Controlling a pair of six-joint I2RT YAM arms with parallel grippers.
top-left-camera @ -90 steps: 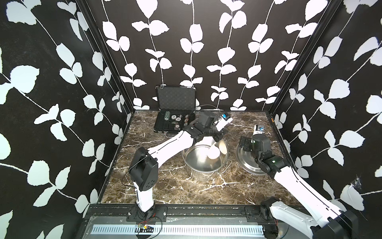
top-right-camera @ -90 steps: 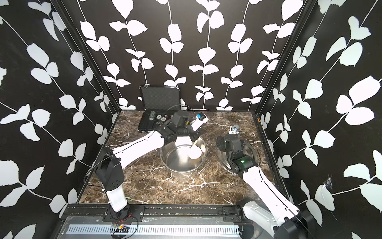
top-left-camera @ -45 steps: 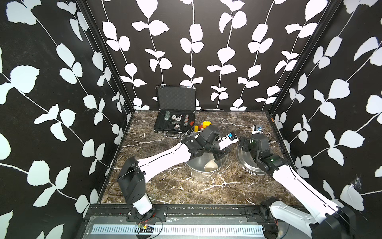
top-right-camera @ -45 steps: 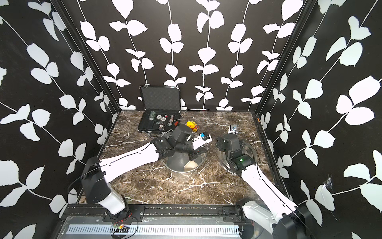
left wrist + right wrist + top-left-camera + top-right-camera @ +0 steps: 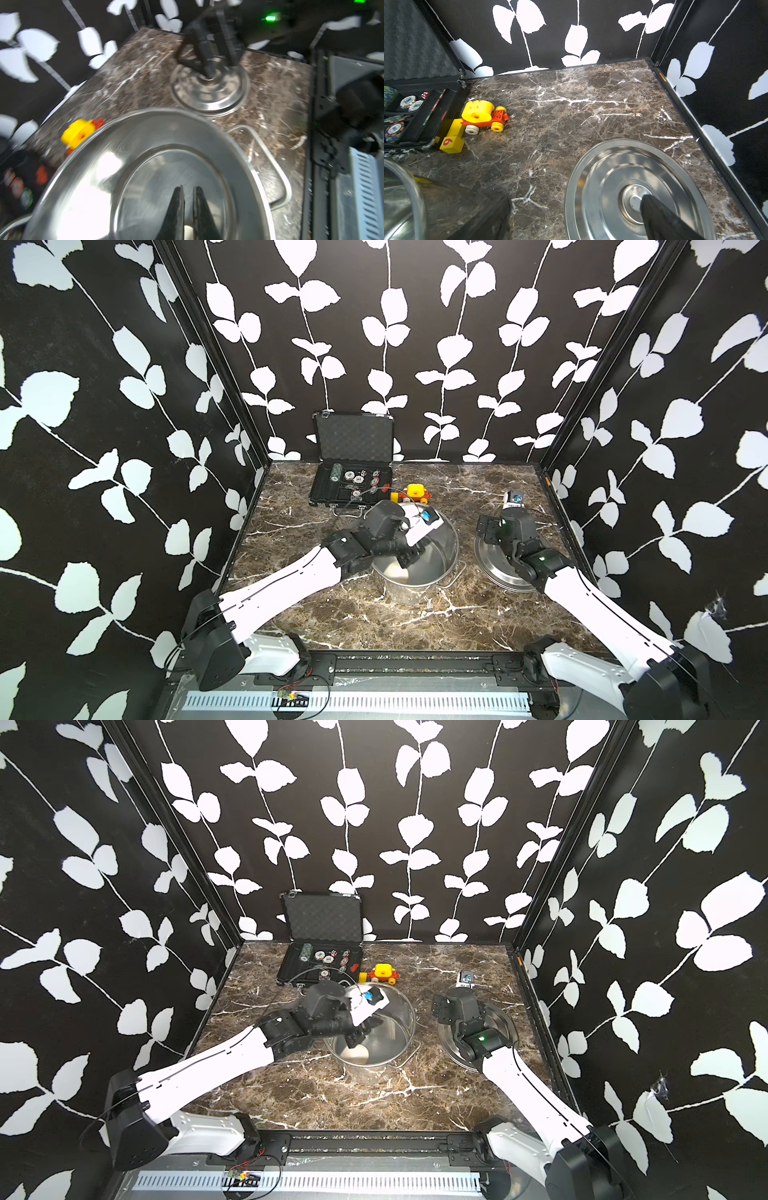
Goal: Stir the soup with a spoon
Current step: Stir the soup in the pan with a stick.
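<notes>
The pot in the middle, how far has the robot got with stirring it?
Done: the lid is off, lying on the table beside the pot, the right pincer open above its knob. In hand: the left pincer is shut on the spoon, whose white bowl sits low inside the pot. Left: the stirring itself; how much is finished cannot be told, and no liquid shows.
</notes>
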